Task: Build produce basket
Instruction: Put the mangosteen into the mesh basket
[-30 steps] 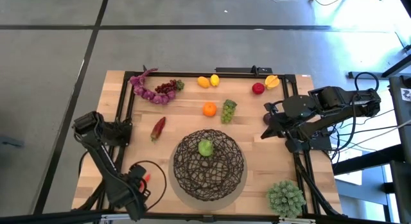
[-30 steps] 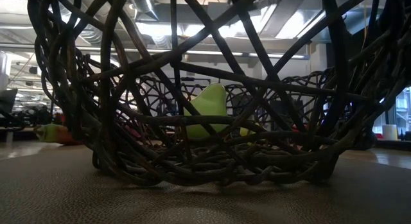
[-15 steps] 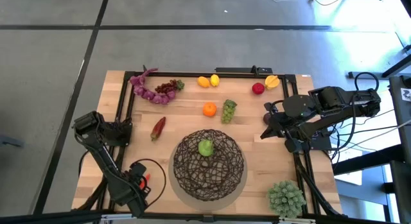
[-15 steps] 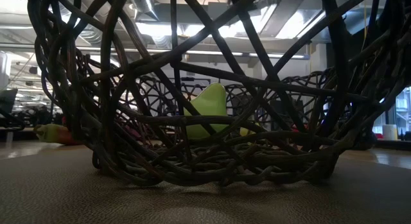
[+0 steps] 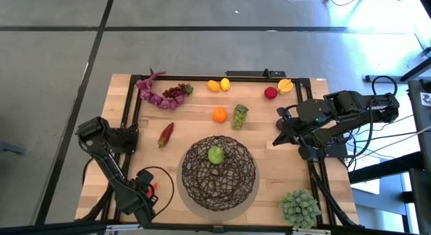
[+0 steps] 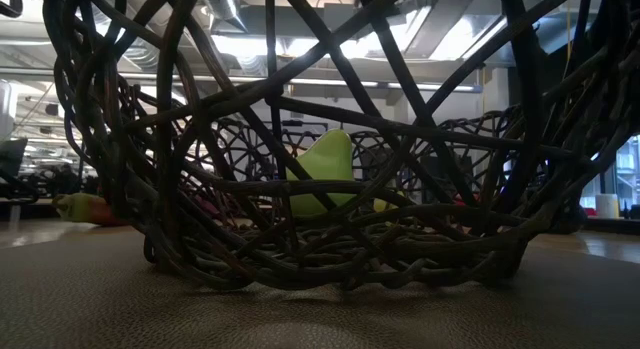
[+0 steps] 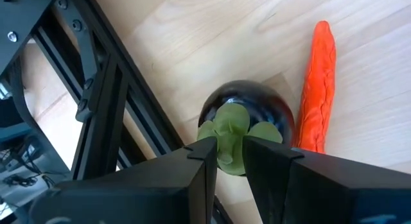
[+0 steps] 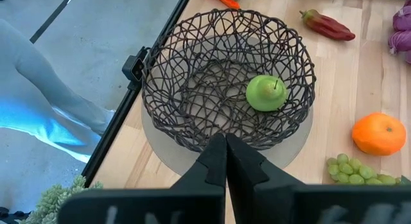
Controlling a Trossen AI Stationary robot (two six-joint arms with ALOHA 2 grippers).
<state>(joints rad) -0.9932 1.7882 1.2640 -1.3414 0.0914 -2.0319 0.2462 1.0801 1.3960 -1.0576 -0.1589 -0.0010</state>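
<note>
The left arm has moved down slightly since the earlier frames; the right arm and all produce are placed as before. The basket (image 5: 219,171) is set at the table's (image 5: 269,174) 6 o'clock side, with a green pear (image 5: 215,155) lying inside it. The left gripper (image 7: 229,156) is held low at the 8 o'clock corner, its fingers (image 7: 199,166) slightly open at the green stem cap of a dark eggplant (image 7: 247,115), beside which a carrot (image 7: 318,83) lies on the wood. The right gripper (image 8: 225,161) is held at the 3 o'clock edge, its fingers pressed fully together and nothing held between them; it is pointed toward the basket. An orange (image 5: 219,114) and green grapes (image 5: 240,116) are found near centre, a red pepper (image 5: 166,134) at 9 o'clock. Lemons (image 5: 218,85), a red apple (image 5: 271,93) and purple grapes (image 5: 174,93) are spread along the 12 o'clock edge. A spiky plant (image 5: 299,207) sits at 5 o'clock.
</note>
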